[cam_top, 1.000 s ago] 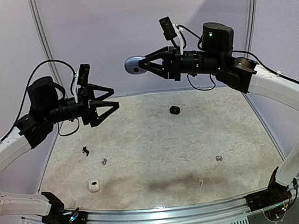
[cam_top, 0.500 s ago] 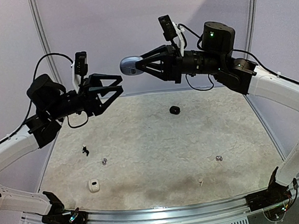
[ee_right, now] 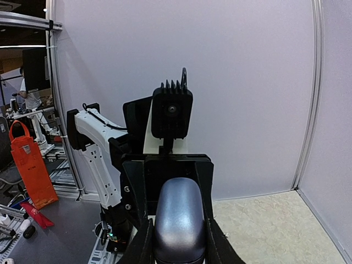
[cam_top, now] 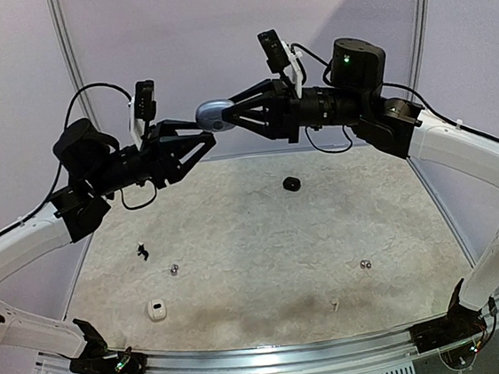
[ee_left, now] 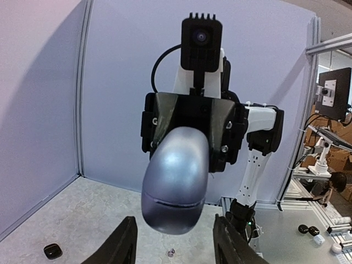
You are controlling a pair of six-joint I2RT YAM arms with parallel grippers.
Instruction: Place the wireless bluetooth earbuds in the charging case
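Case-opening step (judged). Right gripper (cam_top: 225,117) clamps the charging case (cam_top: 211,115); left gripper (cam_top: 203,136) straddles its free end, jaws partly open. Earbuds (cam_top: 174,269) lie well below both. Next: close left jaws on the lid.

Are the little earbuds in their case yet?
Not yet. Nothing looks done: tiny buds lie loose on the table. In hand: the right fingers hold the shut silver case up in the air, the left fingers either side of it. Left: open it and put buds in.
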